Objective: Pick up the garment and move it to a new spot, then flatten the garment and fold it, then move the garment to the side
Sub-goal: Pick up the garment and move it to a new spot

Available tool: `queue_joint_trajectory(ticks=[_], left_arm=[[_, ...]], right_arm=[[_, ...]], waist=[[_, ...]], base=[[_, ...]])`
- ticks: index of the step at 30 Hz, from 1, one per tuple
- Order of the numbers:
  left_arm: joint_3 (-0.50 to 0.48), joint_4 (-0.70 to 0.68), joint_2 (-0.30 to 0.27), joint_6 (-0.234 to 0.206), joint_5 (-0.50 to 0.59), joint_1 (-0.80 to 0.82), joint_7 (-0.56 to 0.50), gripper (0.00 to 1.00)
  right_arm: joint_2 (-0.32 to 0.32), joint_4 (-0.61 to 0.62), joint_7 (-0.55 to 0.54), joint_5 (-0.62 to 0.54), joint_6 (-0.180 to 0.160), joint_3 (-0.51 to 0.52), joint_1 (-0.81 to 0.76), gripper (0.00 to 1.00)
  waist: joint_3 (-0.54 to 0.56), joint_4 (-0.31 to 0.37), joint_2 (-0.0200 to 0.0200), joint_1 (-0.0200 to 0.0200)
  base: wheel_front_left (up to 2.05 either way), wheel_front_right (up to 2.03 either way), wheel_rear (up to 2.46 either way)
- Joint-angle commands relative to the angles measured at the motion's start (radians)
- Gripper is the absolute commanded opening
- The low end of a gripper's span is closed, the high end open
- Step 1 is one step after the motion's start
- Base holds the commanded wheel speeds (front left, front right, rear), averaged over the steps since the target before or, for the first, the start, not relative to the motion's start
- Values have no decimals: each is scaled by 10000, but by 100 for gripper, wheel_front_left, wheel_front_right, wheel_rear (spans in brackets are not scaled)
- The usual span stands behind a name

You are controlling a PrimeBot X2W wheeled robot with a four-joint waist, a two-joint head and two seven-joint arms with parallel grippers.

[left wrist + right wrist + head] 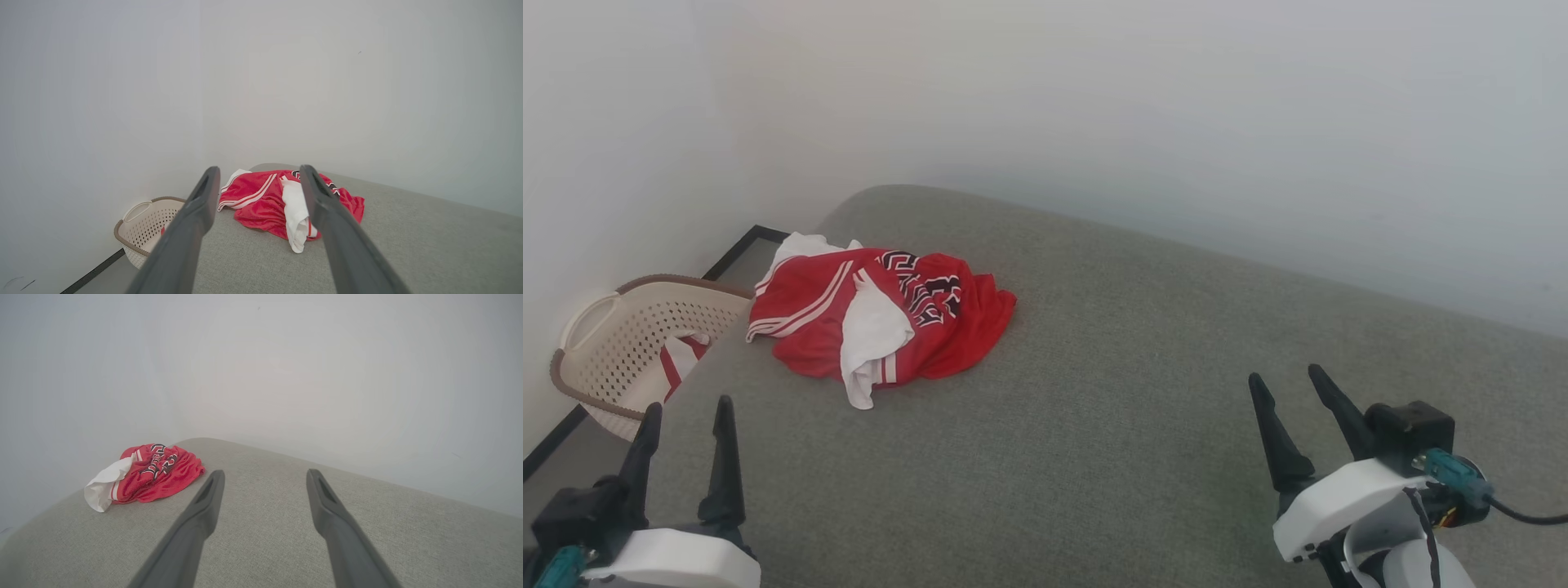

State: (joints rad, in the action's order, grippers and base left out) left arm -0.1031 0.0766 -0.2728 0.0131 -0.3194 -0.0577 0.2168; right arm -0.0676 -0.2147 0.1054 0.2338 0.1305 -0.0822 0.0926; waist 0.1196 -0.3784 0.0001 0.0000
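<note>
While garment (809, 306) lies crumpled on cushion (1094, 392), basket (613, 351) beside it, left gripper (688, 404) and right gripper (1284, 374) hover clear, both spread, empty.

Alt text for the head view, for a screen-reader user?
Crumpled red jersey T-shirt with white sleeves and black lettering lies at the far left of a grey fabric-covered surface, touched by nothing. The left gripper and right gripper, dark two-fingered, are open at the bottom corners. A cream perforated plastic basket stands off the surface's left edge.
</note>
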Motion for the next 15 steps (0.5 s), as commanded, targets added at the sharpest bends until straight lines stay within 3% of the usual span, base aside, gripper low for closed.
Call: queue_joint_trajectory(ticks=[1, 6, 15], left_arm=[[-17, -57, 58, -44, -150, -94, -43, 100], [-91, -28, 60, -68, -326, 272, -51, 100], [-282, 573, -428, 148, -554, 1332, -2, 100]], right_arm=[[6, -32, 41, -33, 4, 11, 134, 100], [-51, 4, -17, -78, 4, 90, 195, 100], [-221, 246, -244, -188, 4, 171, 379, 100]], waist=[[-26, 14, -1, 0], [-239, 259, -1, 0], [-780, 1011, -1, 0]], base=[[0, 0, 0], [0, 0, 0], [0, 0, 0]])
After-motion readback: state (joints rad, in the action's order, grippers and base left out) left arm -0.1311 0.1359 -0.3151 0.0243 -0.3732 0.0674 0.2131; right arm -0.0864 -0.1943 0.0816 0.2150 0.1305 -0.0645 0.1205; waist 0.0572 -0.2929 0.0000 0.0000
